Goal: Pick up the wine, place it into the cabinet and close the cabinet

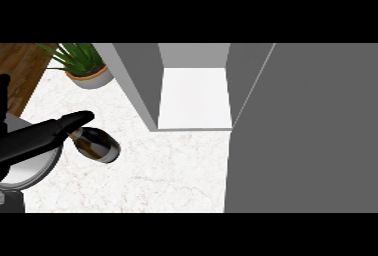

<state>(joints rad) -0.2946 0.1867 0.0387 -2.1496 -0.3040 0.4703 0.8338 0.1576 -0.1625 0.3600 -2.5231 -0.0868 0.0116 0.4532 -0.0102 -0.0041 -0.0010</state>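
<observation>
My left hand is touching the thin end of the wine; I cannot tell if it is gripping. The wine is sitting left of the open cabinet, and its fat end is pointing away from my hand.

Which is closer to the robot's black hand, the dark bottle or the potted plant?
The dark bottle: it sits right against the left hand, while the potted plant stands apart, farther back.

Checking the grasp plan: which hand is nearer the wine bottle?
Left. The left hand overlaps the wine bottle at its upper-left end, coming in from the left edge; the right hand shows nowhere in this view.
</observation>
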